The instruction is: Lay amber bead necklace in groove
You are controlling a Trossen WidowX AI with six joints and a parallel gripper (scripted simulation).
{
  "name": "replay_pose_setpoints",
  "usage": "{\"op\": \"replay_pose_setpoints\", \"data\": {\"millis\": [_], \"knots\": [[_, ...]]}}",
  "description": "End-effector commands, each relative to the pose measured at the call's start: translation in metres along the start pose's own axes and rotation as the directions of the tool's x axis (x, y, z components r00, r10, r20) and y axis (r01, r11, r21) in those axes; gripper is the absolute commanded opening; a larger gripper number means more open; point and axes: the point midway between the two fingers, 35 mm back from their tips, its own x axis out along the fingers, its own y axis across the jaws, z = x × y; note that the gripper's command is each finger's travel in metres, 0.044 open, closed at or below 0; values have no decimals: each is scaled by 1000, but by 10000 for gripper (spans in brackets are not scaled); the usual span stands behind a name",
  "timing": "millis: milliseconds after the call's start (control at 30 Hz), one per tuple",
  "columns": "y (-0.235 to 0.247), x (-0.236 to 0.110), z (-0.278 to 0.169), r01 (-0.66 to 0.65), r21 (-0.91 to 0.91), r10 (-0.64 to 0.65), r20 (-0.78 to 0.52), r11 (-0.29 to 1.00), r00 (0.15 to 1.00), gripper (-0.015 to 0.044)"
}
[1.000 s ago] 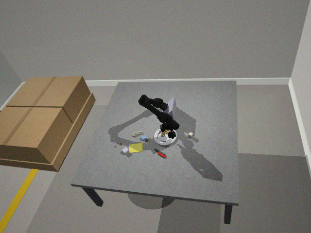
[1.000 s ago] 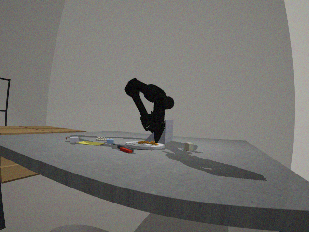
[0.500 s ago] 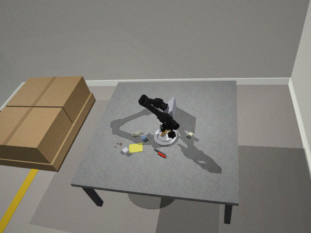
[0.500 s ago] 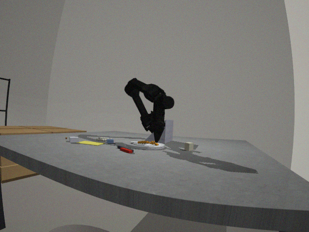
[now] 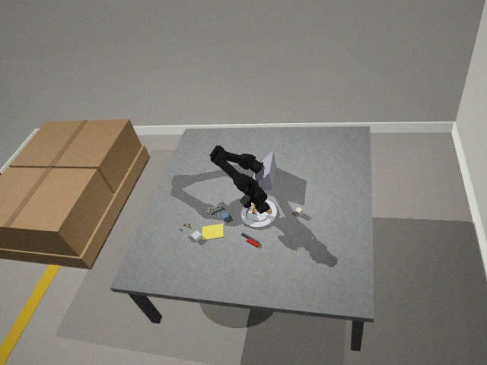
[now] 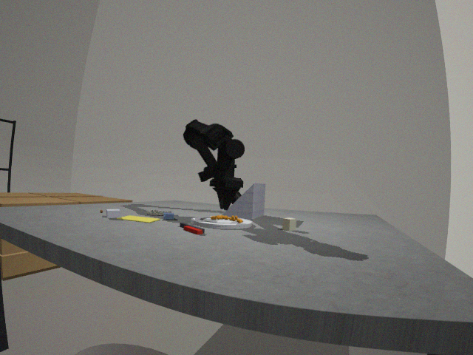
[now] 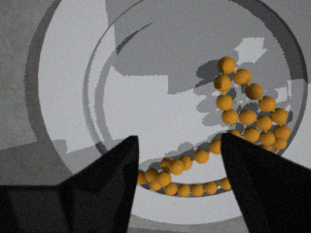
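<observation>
The black two-fingered hand (image 7: 177,160) hangs just above the round white bead board (image 7: 68,87), its fingers half apart with nothing between them. The amber bead necklace (image 7: 248,116) lies on the board: one run follows the groove near the fingertips, while the rest sits bunched in a heap. A beaded strand like this is probably light, limp and rolling, so it looks best pinched across a single bead at the edge of the heap.
</observation>
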Motion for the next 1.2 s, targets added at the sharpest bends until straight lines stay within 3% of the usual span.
{"op": "replay_pose_setpoints", "data": {"millis": [0, 1167], "knots": [[-28, -5, 31, 19, -296, -17, 7, 955, 1000, 120], [-27, 21, 31, 15, -293, -14, 7, 956, 1000, 120]]}}
